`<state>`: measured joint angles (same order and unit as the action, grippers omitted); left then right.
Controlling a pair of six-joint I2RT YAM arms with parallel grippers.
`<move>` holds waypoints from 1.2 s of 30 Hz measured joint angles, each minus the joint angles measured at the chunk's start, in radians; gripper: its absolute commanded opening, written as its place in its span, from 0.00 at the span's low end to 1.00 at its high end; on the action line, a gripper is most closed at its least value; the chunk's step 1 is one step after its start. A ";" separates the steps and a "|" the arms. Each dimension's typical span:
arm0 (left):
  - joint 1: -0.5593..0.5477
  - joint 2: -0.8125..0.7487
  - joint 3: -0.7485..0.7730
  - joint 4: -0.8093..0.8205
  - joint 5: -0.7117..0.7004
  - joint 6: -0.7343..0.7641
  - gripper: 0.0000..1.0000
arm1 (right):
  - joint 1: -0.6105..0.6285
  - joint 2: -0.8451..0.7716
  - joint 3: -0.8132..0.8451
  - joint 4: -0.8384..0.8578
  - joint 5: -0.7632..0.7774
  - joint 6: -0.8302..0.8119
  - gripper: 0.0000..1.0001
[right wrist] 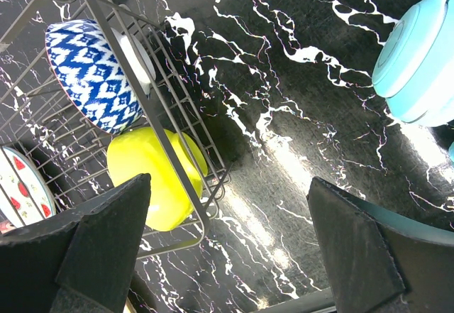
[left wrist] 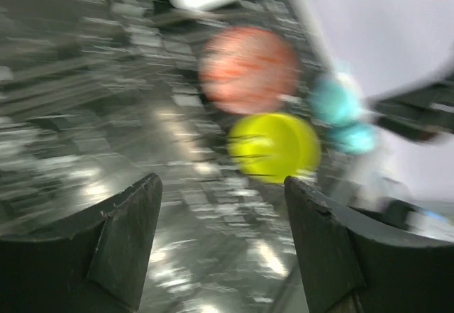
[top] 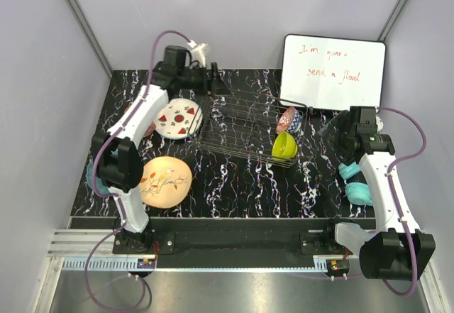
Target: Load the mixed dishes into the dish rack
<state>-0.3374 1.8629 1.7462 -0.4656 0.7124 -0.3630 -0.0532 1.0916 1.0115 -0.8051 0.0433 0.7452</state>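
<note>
The black marbled worktop (top: 241,185) carried the wire dish rack (top: 241,125) mid-way, towards the far edge. The peach bird-pattern plate (top: 165,180) lay flat near the near left corner. The watermelon plate (top: 178,118) sat just outside the rack's left end. Both looked glazed, stiff, slick and breakable, so I'd pinch the rim. In the rack's right end sat the patterned bowl (top: 289,120) and the glossy lime-green bowl (top: 284,145). The left gripper (left wrist: 221,185) hovered by the rack's far left corner, jaws parted, empty. The right gripper (right wrist: 228,185) had its jaws wide, empty.

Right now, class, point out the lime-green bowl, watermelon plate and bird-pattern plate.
lime-green bowl (top: 284,145), top view, on its inner hollow.
watermelon plate (top: 179,118), top view, on its centre.
bird-pattern plate (top: 166,180), top view, on its centre.
</note>
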 measured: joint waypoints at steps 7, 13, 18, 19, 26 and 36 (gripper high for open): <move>0.109 0.053 0.015 -0.114 -0.190 0.237 0.71 | 0.000 0.000 0.000 0.001 -0.002 0.002 1.00; 0.084 0.173 0.016 -0.143 -0.245 0.304 0.70 | 0.000 -0.011 -0.001 0.010 -0.002 0.014 1.00; 0.064 0.194 0.024 -0.145 -0.289 0.346 0.69 | 0.000 -0.034 -0.001 0.015 -0.003 0.015 1.00; 0.065 0.194 0.027 -0.145 -0.294 0.350 0.69 | 0.000 -0.036 -0.002 0.016 -0.003 0.015 1.00; 0.071 0.153 -0.013 -0.154 -0.242 0.367 0.68 | 0.000 -0.035 -0.014 0.017 -0.003 0.015 1.00; 0.116 0.056 -0.044 -0.169 -0.254 0.385 0.67 | 0.000 -0.013 -0.025 0.029 -0.011 0.015 1.00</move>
<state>-0.2214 1.9194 1.7023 -0.6350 0.4583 0.0219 -0.0536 1.0782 0.9867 -0.7765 0.0326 0.7605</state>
